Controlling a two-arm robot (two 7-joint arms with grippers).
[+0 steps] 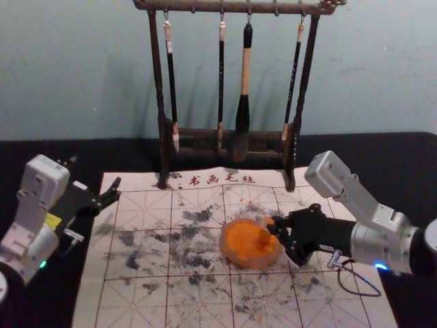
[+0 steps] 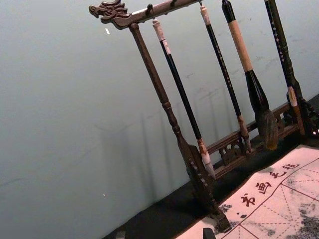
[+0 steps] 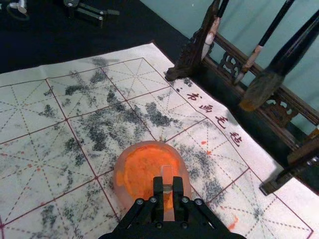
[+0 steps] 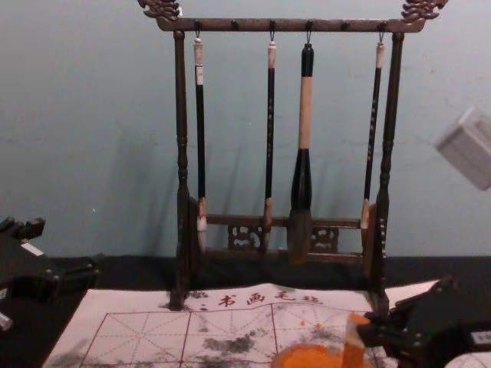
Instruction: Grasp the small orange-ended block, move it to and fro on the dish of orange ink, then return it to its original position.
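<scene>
My right gripper [image 1: 275,230] reaches in from the right, over the right side of the dish [image 1: 230,257]. In the right wrist view, the gripper [image 3: 168,183] is shut on the small block [image 3: 167,174], which is pale with orange on it. Viewed from the chest, the block [image 4: 354,343] stands upright, its lower end down at the dish of orange ink [image 4: 305,358]; whether it touches the ink I cannot tell. Off the mat's left side, my left gripper [image 1: 94,179] is parked and open; its tips show low in the left wrist view [image 2: 165,234].
A dark wooden rack [image 1: 162,102] with several hanging brushes [image 1: 244,89] stands behind the dish, at the mat's far edge. The gridded writing mat [image 1: 143,294], spotted with ink, lies on the black table [image 1: 41,154].
</scene>
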